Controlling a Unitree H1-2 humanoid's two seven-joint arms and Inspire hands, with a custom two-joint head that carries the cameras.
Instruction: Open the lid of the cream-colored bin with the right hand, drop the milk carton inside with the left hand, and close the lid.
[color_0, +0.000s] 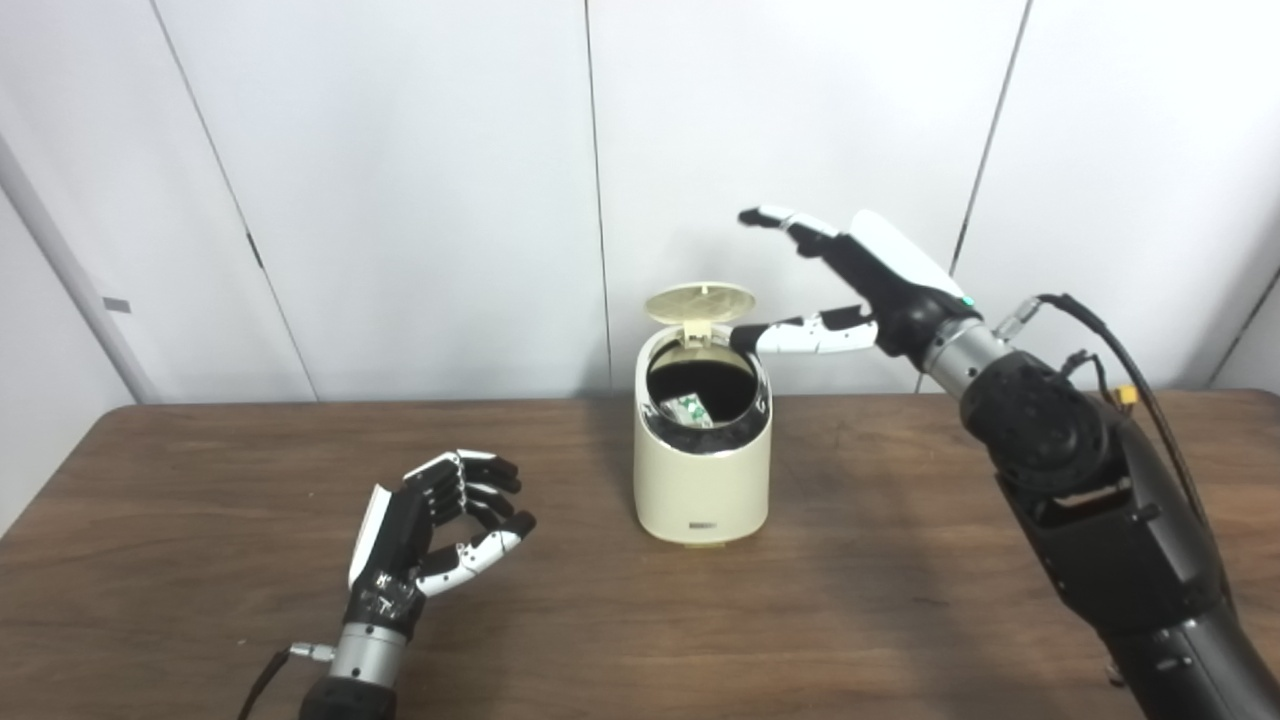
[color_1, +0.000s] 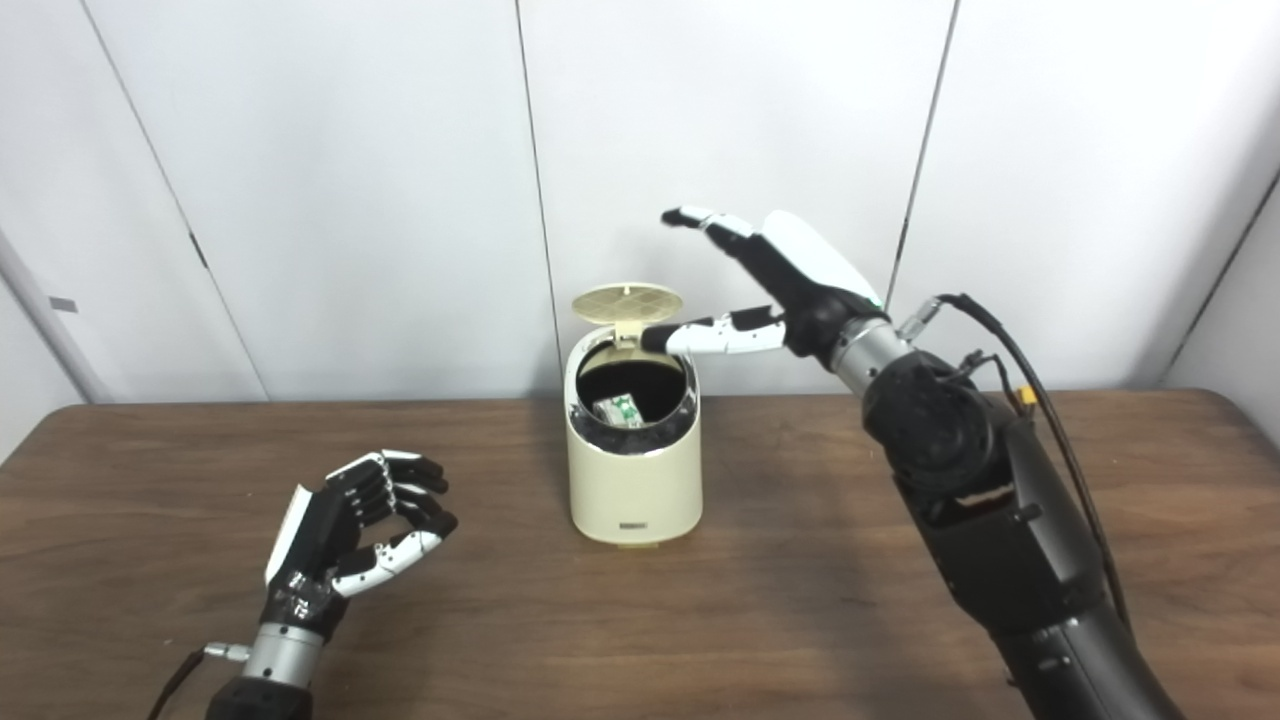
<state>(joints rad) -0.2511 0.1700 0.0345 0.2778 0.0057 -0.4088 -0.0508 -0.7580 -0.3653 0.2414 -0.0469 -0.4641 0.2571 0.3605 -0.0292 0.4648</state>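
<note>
The cream-colored bin (color_0: 700, 470) stands upright at the table's middle with its round lid (color_0: 699, 302) tipped up at the back. Inside the dark opening lies the milk carton (color_0: 688, 408), green and white, only partly showing. My right hand (color_0: 850, 275) hovers open just right of the lid, thumb reaching toward the hinge and fingers spread above; whether the thumb touches the bin is unclear. My left hand (color_0: 440, 525) rests low over the table to the bin's left, fingers loosely curled with nothing in it.
The brown wooden table (color_0: 900, 600) stretches across the view, backed by white wall panels (color_0: 400, 200). My right forearm (color_0: 1090, 500) with its loose cables crosses the table's right side.
</note>
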